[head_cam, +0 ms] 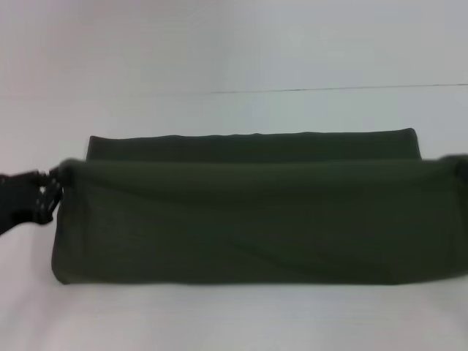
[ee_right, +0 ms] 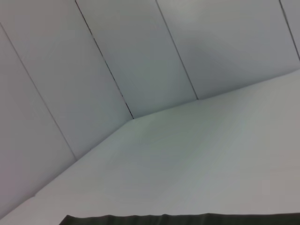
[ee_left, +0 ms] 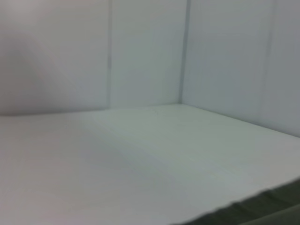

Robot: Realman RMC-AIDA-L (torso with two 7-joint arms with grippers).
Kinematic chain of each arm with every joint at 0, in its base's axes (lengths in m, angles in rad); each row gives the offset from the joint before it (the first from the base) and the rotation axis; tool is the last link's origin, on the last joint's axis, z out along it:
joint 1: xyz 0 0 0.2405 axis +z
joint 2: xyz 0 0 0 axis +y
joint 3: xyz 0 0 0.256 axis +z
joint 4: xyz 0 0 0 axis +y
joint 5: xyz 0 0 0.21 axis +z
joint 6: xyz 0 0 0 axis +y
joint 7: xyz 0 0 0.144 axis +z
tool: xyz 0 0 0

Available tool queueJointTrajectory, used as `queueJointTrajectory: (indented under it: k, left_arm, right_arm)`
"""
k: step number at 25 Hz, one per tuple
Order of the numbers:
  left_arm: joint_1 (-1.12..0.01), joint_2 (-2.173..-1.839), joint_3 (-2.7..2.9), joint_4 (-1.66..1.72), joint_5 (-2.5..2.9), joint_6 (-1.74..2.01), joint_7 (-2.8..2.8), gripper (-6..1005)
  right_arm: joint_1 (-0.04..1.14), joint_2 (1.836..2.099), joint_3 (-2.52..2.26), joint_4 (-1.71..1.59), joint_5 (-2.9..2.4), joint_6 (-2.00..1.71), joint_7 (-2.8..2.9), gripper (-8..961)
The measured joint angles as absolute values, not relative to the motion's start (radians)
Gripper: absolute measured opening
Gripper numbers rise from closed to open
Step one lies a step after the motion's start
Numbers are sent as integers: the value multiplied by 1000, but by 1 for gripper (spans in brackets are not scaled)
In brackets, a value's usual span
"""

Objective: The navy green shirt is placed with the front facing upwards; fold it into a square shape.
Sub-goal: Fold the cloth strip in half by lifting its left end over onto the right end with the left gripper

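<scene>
The navy green shirt [head_cam: 248,219] lies as a long band w/ its axis across the desk [head_cam: 234,314], left gripper [head_cam: 45,196] clamping its left end, right gripper at the right end, grip not visible.

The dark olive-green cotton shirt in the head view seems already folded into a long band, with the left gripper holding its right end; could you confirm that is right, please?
Not quite. The dark olive-green cotton shirt does lie as a long folded band on the white table, but the left gripper is at the band's left end, as the head view shows.
</scene>
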State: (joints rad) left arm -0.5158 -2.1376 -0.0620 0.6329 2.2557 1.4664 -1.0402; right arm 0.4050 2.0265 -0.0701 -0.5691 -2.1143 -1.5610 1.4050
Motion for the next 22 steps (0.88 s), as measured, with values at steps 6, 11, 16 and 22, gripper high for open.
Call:
queueJointTrajectory:
  k: [6, 11, 16, 22]
  left_arm:
    - [-579, -2139, -59, 602, 2219, 1323, -1043, 56]
    - [-637, -2139, -49, 555, 2219, 1172, -1043, 57]
    - [-697, -2138, -23, 505, 2216, 1000, -1041, 57]
    - [-749, -2138, -23, 462, 2193, 851, -1036, 58]
  right_arm:
    - [480, 2021, -139, -569, -2114, -1435, 1510, 66]
    - [524, 2022, -164, -558, -2111, -1316, 1554, 66]
    - [568, 2033, -171, -529, -2087, -1183, 1595, 66]
    - [627, 2035, -254, -474, -2082, -1042, 1589, 66]
